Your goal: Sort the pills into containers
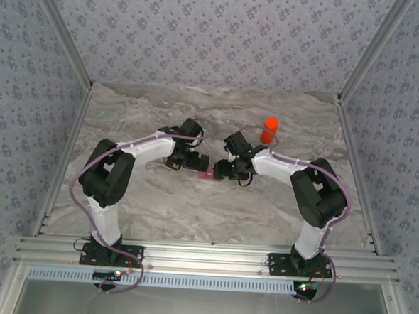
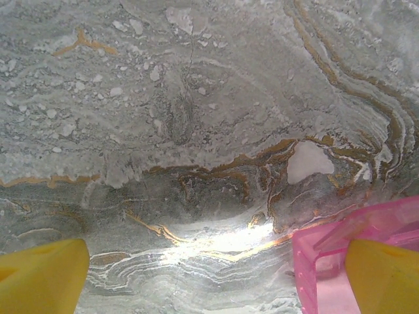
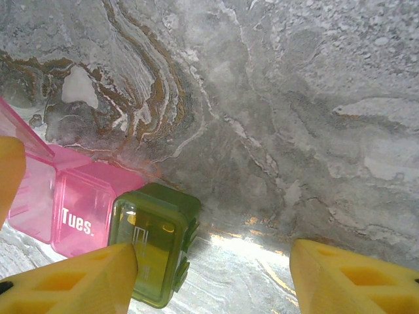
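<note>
Lettering first: a white "Tues." (image 3: 77,227) reads plainly on the pink compartment (image 3: 46,196) in your right wrist view. The olive-green compartment (image 3: 154,248) joined to its side has raised marks on its lid, too faint to read. That green lid lies shut. A pink flap (image 3: 19,131) stands up at the far left of the pink half. Both halves are translucent, yet you cannot make out what is inside either one.

From above, the containers (image 1: 205,176) sit on the marble table (image 1: 156,211) near its middle, right between your two arms' tips. The orange bottle (image 1: 269,130) stands upright farther back, behind the right arm and well apart from them. No writing on it is legible.

Your left gripper (image 2: 216,261) is spread as wide as it goes, with bare marble between the yellow fingers (image 2: 39,278). Its right-hand finger sits in front of the pink compartment (image 2: 327,261).

Your right gripper (image 3: 213,261) has its jaws part-way apart and clamps nothing. One finger (image 3: 78,281) overlaps the near corner of the green compartment, while the other stands clear over the table.
</note>
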